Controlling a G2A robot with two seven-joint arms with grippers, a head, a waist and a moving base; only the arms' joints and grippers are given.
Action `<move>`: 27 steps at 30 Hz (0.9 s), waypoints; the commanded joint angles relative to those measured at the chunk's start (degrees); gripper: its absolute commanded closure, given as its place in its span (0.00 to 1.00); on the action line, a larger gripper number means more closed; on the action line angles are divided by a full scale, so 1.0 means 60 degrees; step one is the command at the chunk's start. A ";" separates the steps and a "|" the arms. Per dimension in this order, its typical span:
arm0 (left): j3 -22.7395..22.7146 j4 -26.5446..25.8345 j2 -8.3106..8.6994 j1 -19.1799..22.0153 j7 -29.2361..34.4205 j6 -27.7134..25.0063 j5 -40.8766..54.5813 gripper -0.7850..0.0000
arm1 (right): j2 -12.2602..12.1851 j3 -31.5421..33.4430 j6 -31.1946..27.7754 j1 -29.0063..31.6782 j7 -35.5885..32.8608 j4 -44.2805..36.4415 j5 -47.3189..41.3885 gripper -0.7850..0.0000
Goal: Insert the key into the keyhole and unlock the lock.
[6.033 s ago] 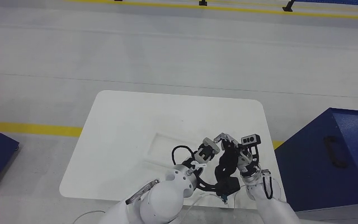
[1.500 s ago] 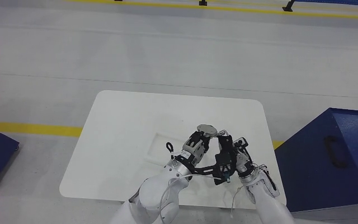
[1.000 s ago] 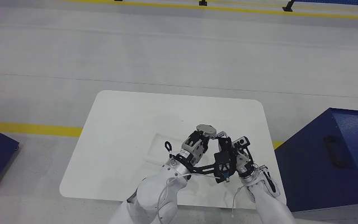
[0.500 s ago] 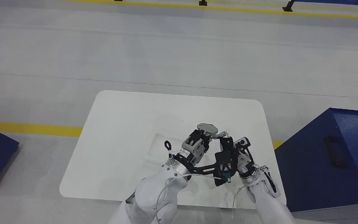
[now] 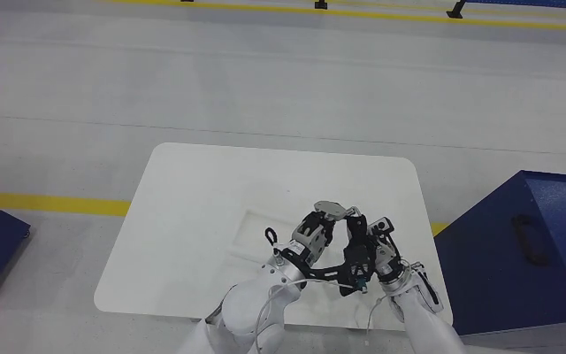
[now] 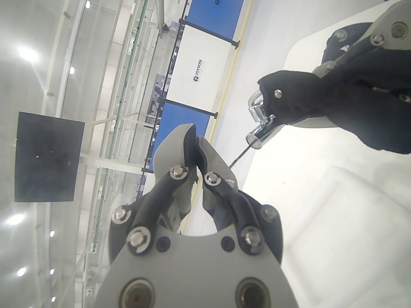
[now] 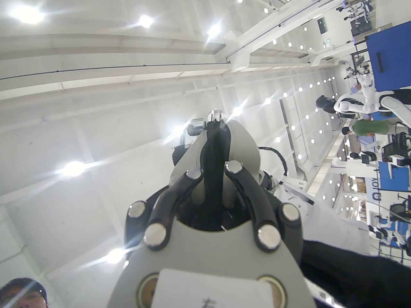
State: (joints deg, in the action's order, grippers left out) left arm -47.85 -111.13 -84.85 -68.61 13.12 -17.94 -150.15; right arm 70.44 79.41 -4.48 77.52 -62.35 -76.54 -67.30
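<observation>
left gripper (image 6: 192,134) has pushed out away from the robot since 6 s ago, and nudged slightly toward the right gripper (image 7: 216,124) in the last half second. both sit above the near right part of the worktop (image 5: 203,221), close to its front edge and not far from its right edge. wide room over the worktop's left half and far strip.

left gripper: fingers pressed together, tilted up off the worktop. can't tell if anything is pinched between them.

right gripper: pointing up, wrapped in black cloth (image 6: 321,97), fingers clamped on the lock (image 6: 259,123). lock is chrome, held in the air, round end toward the left gripper, near it but apart.

thin dark line (image 6: 239,158) runs from that round end down behind a left gripper finger; can't tell what it is.

faint rectangular patch (image 5: 261,232) on the worktop, just left of the grippers. blue box (image 5: 508,252) on the floor just past the right edge. yellow floor line (image 5: 62,205) runs off beyond the left edge.
</observation>
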 commanded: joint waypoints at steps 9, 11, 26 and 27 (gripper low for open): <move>-0.0313 -0.0252 0.0001 -0.0050 -0.0084 -0.0174 0.0282 1.00 | 0.0042 0.0048 0.0017 -0.0050 0.0036 0.0115 -0.0174 1.00; -0.0389 -0.0308 0.0016 -0.0110 -0.0123 -0.0178 0.0273 1.00 | 0.0062 0.0095 0.0089 -0.0070 0.0266 0.0135 -0.0416 1.00; -0.1084 -0.0481 0.0049 -0.0417 -0.0699 -0.0101 0.1796 1.00 | 0.0116 0.0063 0.0628 -0.0121 0.0355 0.0063 -0.0586 1.00; -0.1161 -0.0500 0.0047 -0.0426 -0.0847 -0.0083 0.2091 1.00 | 0.0121 0.0061 0.0661 -0.0124 0.0357 0.0068 -0.0616 1.00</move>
State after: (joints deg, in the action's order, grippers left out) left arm -54.40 -114.02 -84.56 -71.17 8.94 -18.38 -139.45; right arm 71.14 79.78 -0.70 76.79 -60.21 -76.19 -70.80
